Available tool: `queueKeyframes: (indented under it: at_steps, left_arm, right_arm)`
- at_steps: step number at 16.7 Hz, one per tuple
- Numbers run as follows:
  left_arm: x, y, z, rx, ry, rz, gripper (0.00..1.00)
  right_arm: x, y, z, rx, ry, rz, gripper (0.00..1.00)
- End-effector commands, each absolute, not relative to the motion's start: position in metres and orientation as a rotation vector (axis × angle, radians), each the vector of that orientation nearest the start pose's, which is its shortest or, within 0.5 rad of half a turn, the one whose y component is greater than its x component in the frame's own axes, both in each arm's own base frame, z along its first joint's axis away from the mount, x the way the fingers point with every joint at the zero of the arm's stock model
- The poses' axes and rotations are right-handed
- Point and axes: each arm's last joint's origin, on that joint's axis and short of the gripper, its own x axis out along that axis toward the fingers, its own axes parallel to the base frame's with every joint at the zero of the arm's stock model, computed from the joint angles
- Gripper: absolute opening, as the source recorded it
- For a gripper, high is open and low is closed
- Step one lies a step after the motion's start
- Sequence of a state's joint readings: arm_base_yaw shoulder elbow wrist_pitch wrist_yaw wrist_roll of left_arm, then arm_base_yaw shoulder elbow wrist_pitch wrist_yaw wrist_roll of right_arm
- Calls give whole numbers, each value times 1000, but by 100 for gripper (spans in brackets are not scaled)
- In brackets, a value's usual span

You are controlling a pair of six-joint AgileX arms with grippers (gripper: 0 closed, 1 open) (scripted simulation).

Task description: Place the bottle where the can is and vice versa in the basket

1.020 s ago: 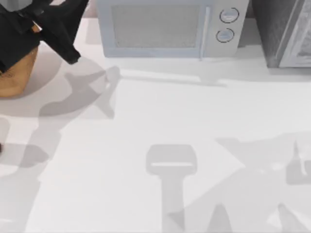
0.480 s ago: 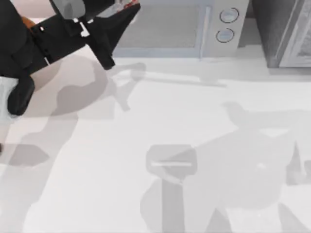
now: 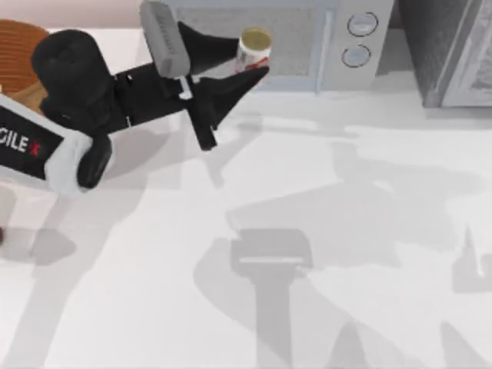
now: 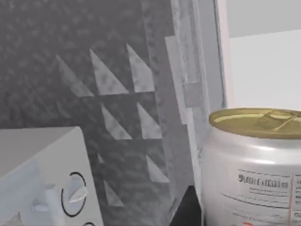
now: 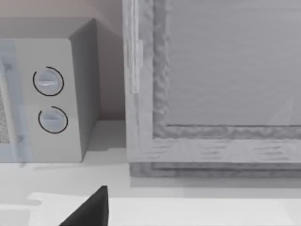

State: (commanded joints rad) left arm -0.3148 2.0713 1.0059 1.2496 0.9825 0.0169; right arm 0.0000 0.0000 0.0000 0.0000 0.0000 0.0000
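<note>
Top view: my left arm reaches from the left edge across the back of the white counter (image 3: 323, 231). My left gripper (image 3: 247, 60) has its two black fingers (image 3: 207, 46) closed around the can (image 3: 254, 48), one on each side of it. The can is upright, lifted off the counter, and sits in front of the microwave (image 3: 338, 46) door; its tan-gold top faces the camera and a red mark shows on its white side. The basket (image 3: 17, 42), golden-brown and woven, is at the far left back corner, partly covered by my arm. A grey cabinet (image 3: 450, 50) stands at the right back corner.

Left wrist view: the can (image 4: 254, 165) is close up, white with small print and a gold lid. One black fingertip (image 4: 187, 212) shows just beside it. Behind are the microwave's dials (image 4: 73, 194) and the grey cabinet (image 4: 94, 70).

Right wrist view: the microwave (image 5: 51, 94) with two round dials, the cabinet (image 5: 211, 84) beside it, and one black fingertip (image 5: 91, 209) of my right gripper; I cannot tell whether those fingers are open or closed.
</note>
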Motion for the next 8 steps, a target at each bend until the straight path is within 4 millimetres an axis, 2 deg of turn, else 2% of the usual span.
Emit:
queueKeyframes:
  at_steps: [4,8]
  left_arm:
    - [390,-164,118,65,-176,-1371,0]
    - [390,-182,64,44,-108,-1494,0]
  right_arm:
    - [106,-1,160,0,0,0,100]
    - [106,-1,160,0,0,0,100]
